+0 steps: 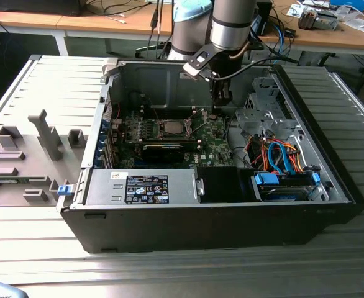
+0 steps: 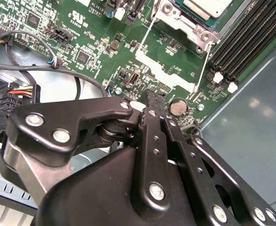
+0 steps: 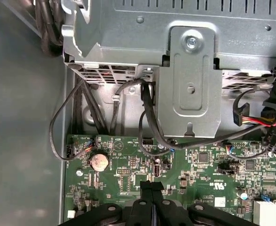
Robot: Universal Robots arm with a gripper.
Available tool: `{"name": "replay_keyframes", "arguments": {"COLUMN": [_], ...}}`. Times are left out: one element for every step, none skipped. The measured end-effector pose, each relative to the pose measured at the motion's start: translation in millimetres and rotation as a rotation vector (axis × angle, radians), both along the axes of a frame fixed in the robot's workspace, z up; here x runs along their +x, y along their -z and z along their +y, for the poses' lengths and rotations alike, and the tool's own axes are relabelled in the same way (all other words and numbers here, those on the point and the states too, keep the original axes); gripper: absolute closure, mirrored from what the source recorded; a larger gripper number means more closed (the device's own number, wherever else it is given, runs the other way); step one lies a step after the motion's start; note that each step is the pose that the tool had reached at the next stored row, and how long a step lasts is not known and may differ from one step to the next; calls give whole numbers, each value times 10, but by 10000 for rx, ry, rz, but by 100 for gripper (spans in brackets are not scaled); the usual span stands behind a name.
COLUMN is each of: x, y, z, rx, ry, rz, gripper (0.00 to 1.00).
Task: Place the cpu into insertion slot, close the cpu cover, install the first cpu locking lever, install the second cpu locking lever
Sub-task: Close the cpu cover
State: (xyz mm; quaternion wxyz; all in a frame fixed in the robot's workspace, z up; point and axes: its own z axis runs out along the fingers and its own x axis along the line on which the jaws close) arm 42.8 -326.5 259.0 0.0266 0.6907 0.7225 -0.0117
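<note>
Collision is risked: the hand [image 2: 152, 97], closed and empty, is held low by the coin cell [image 2: 178, 107], where the circuit board [image 2: 95, 28] could be scraped.

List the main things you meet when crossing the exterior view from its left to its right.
grey upright post → cpu → gripper → blue and orange cables
</note>
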Motion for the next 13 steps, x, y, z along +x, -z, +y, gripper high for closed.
{"name": "replay_keyframes", "arguments": {"x": [8,14,20,31,45,61,62,62,58,47,37,26,-9], "y": [6,9,11,16,21,29,45,57,69,79,84,87,90], "z": [0,0,0,0,0,1,1,0,1,0,0,1,0], "rx": [0,0,-1,-1,-1,1,0,-1,0,0,-1,-2,-2], "ry": [0,0,1,1,1,0,0,1,3,1,0,0,1], "rz": [1,1,1,1,2,2,2,2,3,2,3,3,3], "gripper": [89,89,89,89,89,89,89,89,89,89,89,89,89]}}
